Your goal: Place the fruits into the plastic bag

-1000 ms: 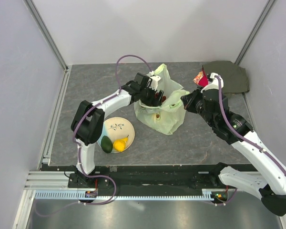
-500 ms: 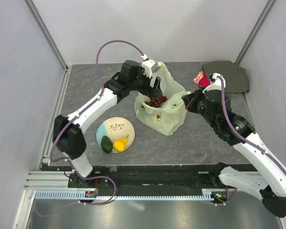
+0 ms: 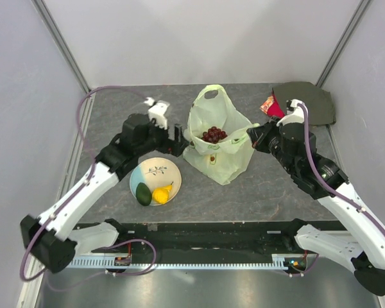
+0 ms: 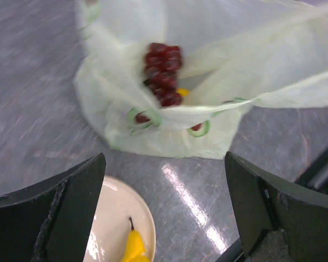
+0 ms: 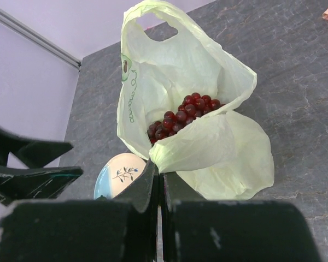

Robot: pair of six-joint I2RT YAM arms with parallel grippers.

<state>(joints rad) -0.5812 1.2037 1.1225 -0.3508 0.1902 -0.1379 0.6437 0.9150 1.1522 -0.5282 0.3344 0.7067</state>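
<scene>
Two fruits lie on the pale round plate (image 3: 172, 172) with a leaf sprig: a dark green avocado (image 3: 143, 193) and a yellow fruit with a stem (image 3: 161, 192), touching each other at its near edge. Just to the right stands the thin, pale green translucent plastic bag (image 3: 218, 160), mouth open and one loop handle upright at the far side. The dark red grape bunch (image 3: 212, 134) lies inside (a yellow-orange patch under it is too small to name). The left gripper (image 3: 178, 138) hovers between plate and bag, jaws wide apart, holding nothing. The right gripper (image 5: 158, 173) has its jaws pressed together on the bag's right rim. A dark green cloth (image 3: 311, 102) lies in the far right corner.
</scene>
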